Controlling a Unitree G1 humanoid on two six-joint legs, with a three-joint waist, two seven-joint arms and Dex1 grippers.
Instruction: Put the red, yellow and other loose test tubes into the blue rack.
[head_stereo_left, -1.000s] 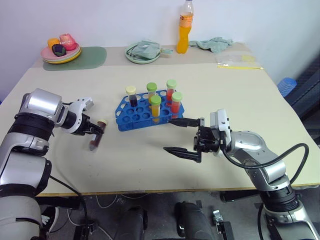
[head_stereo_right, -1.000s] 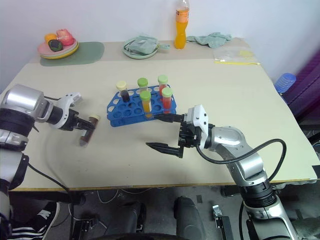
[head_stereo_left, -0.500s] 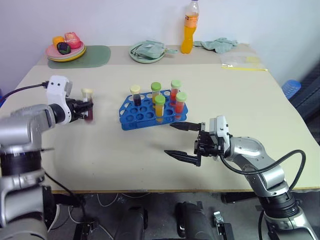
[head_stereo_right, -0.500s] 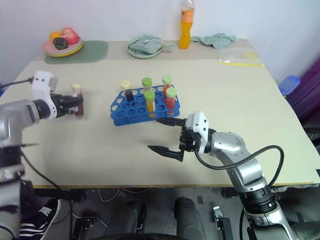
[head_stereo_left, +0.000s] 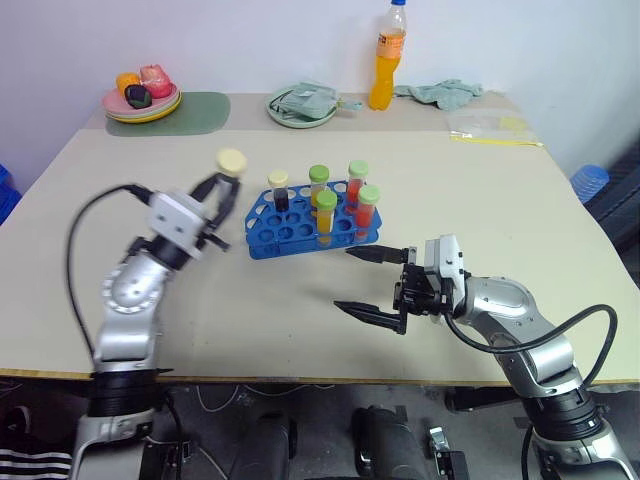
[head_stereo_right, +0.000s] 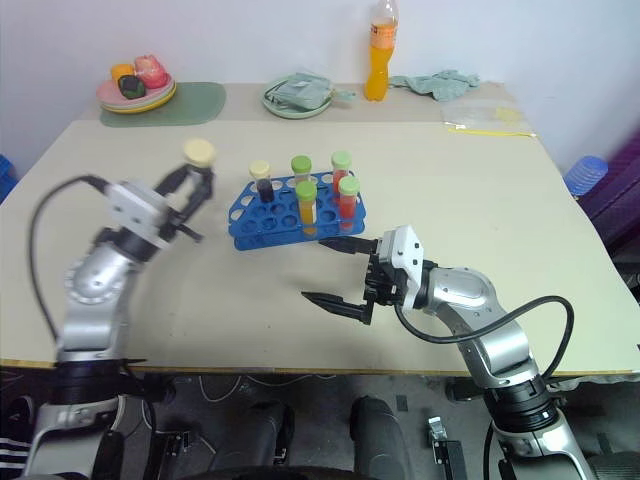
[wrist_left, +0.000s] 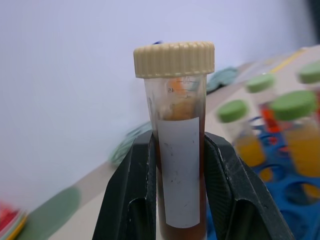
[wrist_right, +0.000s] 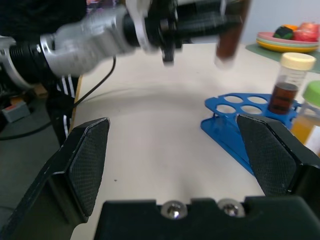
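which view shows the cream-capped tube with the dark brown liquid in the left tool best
The left wrist view: the cream-capped clear plastic tube of dark brown liquid stands upright and close between the left tool's fingers, blank label in plain view. The eye views mostly show its cap from afar; the right wrist view shows its blurred lower end.

No legible text, brand, number or sign is found. The white label on the cream-capped test tube (wrist_left: 180, 170) is blank. Faint print above that label, just below the cap, is too small to read. The label band on the orange drink bottle (head_stereo_left: 386, 62) at the far edge cannot be read.
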